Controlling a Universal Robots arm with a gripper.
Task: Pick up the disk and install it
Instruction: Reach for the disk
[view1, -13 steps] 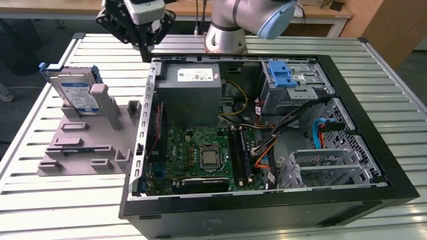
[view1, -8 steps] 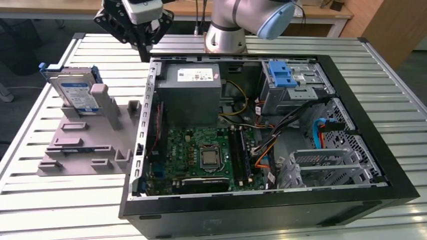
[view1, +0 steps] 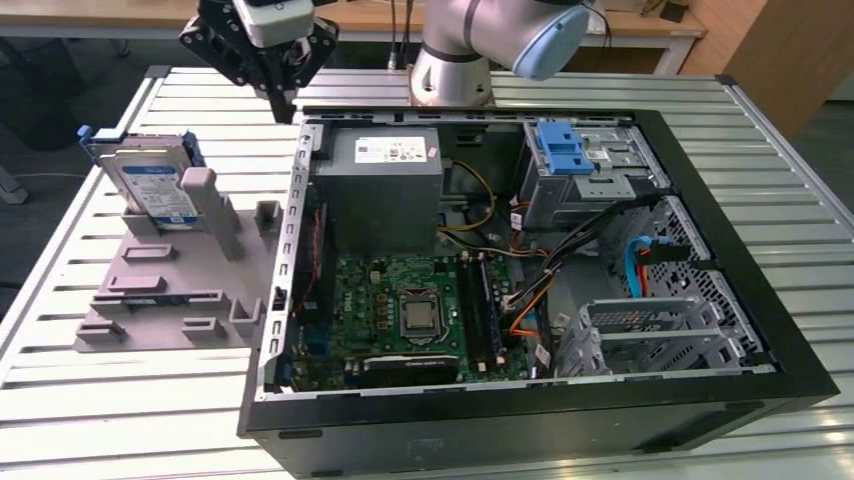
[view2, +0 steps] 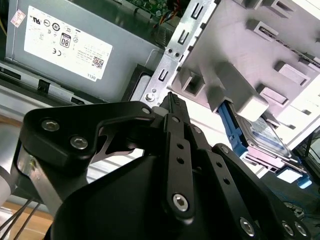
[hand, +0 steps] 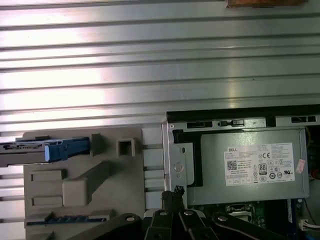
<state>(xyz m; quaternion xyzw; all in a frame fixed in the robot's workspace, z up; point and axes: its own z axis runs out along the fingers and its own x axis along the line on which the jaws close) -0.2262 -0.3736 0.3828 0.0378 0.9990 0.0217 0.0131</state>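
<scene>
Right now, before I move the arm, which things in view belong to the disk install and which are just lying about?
Job:
- disk, standing in the grey holder
- gripper, holding nothing, near the case's edge
- open computer case, likely where it goes

Lying about:
- power supply
- motherboard
- cables
- table

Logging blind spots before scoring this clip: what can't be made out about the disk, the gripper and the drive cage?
- Disk: lower part hidden behind the posts of the grey holder in the exterior view; a holder block covers most of it in the second wrist view.
- Gripper: upper body cut off by the exterior view's top edge.
- Drive cage: its inside hidden by its own metal walls and blue latch in the exterior view.
</scene>
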